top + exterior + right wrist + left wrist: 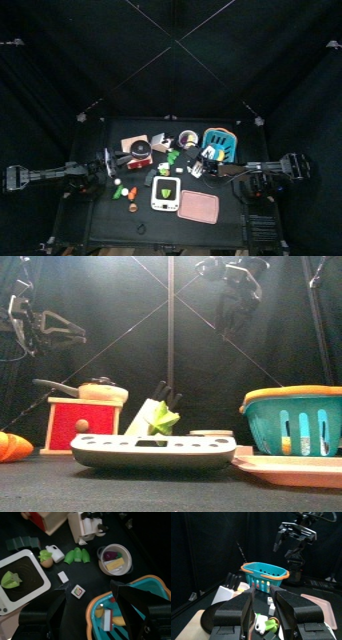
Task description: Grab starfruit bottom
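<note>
left end effector (pixel 264 609): released, raised; right end effector (pixel 90 612): released above teal basket (pixel 143 594); starfruit (pixel 10 579): on scale (pixel 30 574)

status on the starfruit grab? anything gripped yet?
Done: nothing. The green star-shaped starfruit sits ungripped on the white scale with a black top.
In hand: the left gripper is open and empty, held high above the table. The right gripper is also open, empty and raised.
Left: descend, close on the fruit's bottom.

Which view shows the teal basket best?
The front view: the teal basket stands near, side-on. The left wrist view shows it whole but farther; the right wrist view only part; the top view shows it tiny.
</note>
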### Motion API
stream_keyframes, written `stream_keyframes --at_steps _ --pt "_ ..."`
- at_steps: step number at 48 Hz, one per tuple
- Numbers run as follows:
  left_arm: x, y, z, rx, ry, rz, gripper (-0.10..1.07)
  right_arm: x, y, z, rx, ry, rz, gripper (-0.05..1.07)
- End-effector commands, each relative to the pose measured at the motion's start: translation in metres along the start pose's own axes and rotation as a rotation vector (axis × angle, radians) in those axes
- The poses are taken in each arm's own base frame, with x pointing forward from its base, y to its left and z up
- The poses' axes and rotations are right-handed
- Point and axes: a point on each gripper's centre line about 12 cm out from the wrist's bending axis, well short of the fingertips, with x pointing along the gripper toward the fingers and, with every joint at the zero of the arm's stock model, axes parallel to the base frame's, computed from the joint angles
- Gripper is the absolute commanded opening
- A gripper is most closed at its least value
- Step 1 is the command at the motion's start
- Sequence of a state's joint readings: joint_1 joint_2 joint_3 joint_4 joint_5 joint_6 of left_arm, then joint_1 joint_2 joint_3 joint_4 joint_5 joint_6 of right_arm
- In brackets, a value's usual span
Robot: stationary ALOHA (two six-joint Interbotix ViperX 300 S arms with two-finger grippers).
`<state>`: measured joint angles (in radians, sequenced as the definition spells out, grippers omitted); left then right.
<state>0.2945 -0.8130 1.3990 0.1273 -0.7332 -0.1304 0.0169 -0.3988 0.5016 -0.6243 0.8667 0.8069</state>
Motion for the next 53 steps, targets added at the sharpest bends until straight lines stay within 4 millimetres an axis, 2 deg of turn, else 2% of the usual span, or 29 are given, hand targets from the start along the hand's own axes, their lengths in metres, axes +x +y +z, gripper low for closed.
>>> stream_keyframes --at_steps 1,12,21,30,36,44,53 --pt "0.012 -0.01 0.01 0.014 0.016 -0.055 0.73 -0.008 -0.001 -0.01 0.008 -0.116 0.098 0.95" --pt "0.049 -0.038 0.011 0.027 0.229 -0.162 0.74 -0.01 -0.002 -0.044 -0.045 -0.343 0.331 0.95" --pt "0.079 -0.048 0.005 0.04 0.399 -0.174 0.75 -0.008 -0.011 -0.056 -0.077 -0.476 0.451 0.95" --pt "0.11 -0.056 -0.012 0.052 0.496 -0.181 0.78 0.006 -0.034 -0.065 -0.072 -0.49 0.401 0.95" --pt "0.131 -0.057 -0.029 0.058 0.583 -0.17 0.86 0.011 -0.046 -0.07 -0.04 -0.485 0.375 0.95" --pt "0.149 -0.054 -0.051 0.089 0.721 -0.149 0.97 0.013 -0.048 -0.076 -0.03 -0.486 0.381 0.95" --pt "0.159 -0.045 -0.065 0.216 0.84 -0.147 0.98 0.012 -0.049 -0.08 -0.03 -0.49 0.384 0.95"
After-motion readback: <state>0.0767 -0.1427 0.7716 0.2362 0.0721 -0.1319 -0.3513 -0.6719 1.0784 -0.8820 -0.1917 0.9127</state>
